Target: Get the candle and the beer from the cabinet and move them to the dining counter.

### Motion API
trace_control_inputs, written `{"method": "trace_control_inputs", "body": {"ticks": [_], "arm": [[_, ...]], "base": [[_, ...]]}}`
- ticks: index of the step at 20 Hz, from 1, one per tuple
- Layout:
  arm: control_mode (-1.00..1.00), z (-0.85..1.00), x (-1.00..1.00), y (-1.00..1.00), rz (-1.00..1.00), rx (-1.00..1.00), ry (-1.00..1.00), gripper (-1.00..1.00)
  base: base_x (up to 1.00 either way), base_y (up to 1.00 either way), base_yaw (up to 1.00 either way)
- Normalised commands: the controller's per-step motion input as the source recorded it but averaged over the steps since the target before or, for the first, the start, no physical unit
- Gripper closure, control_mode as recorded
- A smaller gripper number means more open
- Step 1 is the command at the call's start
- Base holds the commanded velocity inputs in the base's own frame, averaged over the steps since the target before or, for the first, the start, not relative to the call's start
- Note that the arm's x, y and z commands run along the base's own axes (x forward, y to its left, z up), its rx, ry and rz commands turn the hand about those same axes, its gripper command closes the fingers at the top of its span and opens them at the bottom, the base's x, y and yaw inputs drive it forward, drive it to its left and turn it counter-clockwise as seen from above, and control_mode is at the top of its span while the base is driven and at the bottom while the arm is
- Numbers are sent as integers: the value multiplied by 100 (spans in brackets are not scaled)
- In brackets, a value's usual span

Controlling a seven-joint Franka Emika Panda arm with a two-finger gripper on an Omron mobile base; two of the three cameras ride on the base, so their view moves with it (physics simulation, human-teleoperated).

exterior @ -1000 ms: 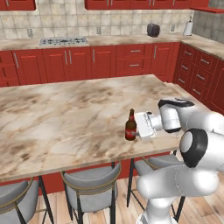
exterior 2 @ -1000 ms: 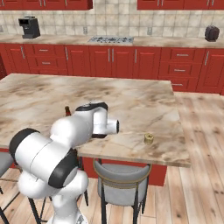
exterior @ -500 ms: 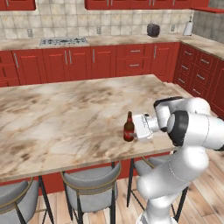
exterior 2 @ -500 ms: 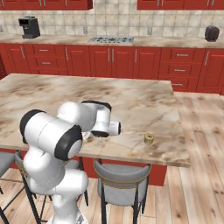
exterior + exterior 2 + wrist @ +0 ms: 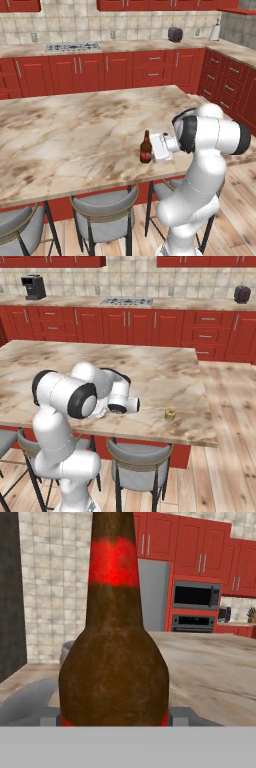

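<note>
Left base view. One beer (image 5: 145,148), upright, is held just above the dining counter (image 5: 75,130) near its front edge. One gripper (image 5: 154,148) is reaching in sideways from the right and is meeting the bottle at its lower body. The white hand block is hiding the fingers here, so contact cannot be confirmed from this side. Three grey stools (image 5: 102,204) are sitting under the overhang.

Right base view. One candle (image 5: 170,414) is resting on the same counter top, near the front edge and well apart from the arm. The arm's own bulk is hiding the beer and the hand in this view. One coffee machine (image 5: 33,287) and one toaster (image 5: 242,293) are standing on the back counter, either side of one cooktop (image 5: 127,301).

Hand view. The bottle is filling the middle of the frame, its red neck band high and its body sitting between the two finger tips (image 5: 46,716). The jaws are standing narrow around the body, apparently gripping it. One wall oven (image 5: 194,608) is showing beyond.

Step in hand, as judged: setting the beer down on the counter. To do it well, the bottle is best kept upright with its base flat on the marble before the jaws part, then the hand drawn straight back without brushing the glass.

Count: beer, one; candle, one; the candle on the counter, the beer still in the gripper.
</note>
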Motion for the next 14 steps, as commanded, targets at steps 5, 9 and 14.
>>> {"method": "trace_control_inputs", "body": {"ticks": [5, 9, 14], "arm": [[-100, -24, 20, 0, 0, 0, 0, 100], [-100, -21, 21, 0, 0, 0, 0, 100], [-100, -19, 25, 0, 0, 0, 0, 100]], "base": [[0, 0, 0], [0, 0, 0], [0, 0, 0]]}}
